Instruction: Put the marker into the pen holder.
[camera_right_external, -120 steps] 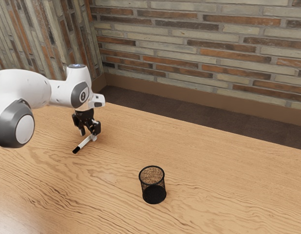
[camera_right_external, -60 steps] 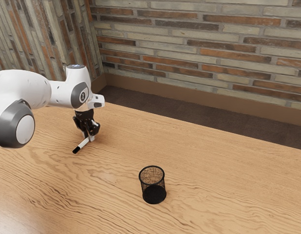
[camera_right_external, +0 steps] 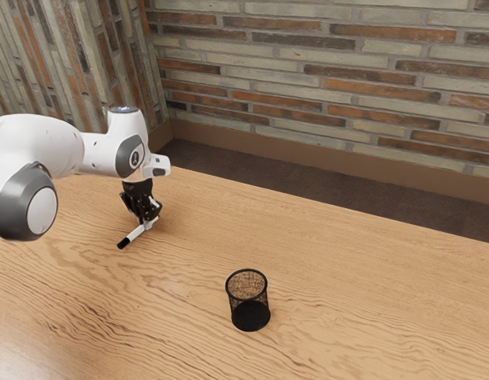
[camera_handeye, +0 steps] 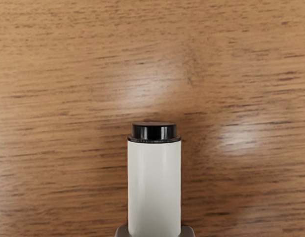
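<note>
**Marker clamped in gripper, well apart from pen holder**

Exterior view, read from its left to its right. White arm (camera_right_external: 39,138) with dark grey joint covers enters at the edge, over the wood table (camera_right_external: 347,293). Round emblem (camera_right_external: 135,158) on the grey cover above the hand; too small to read.

Black gripper (camera_right_external: 149,222) points down, its fingers closed in on the marker (camera_right_external: 136,233) and clamped on it. Marker lies aslant, its black end (camera_right_external: 123,243) toward the exterior view's lower left and its white part running up to the fingertips. Whether it touches the wood cannot be told.

Further toward the exterior view's right: black mesh pen holder (camera_right_external: 249,315), upright on the table, open at the top. Marker is outside it. Behind: dark floor (camera_right_external: 268,174) and brick wall (camera_right_external: 324,55).

Wrist view adds detail of the marker: smooth white barrel (camera_handeye: 154,187), thin dark ring, then a short, glossy black plug (camera_handeye: 154,132) narrower than the barrel. Grey edges (camera_handeye: 188,232) sit against the barrel on two sides. Wood grain and pale patches of reflected light surround it. Pen holder recorded from the exterior view.
</note>
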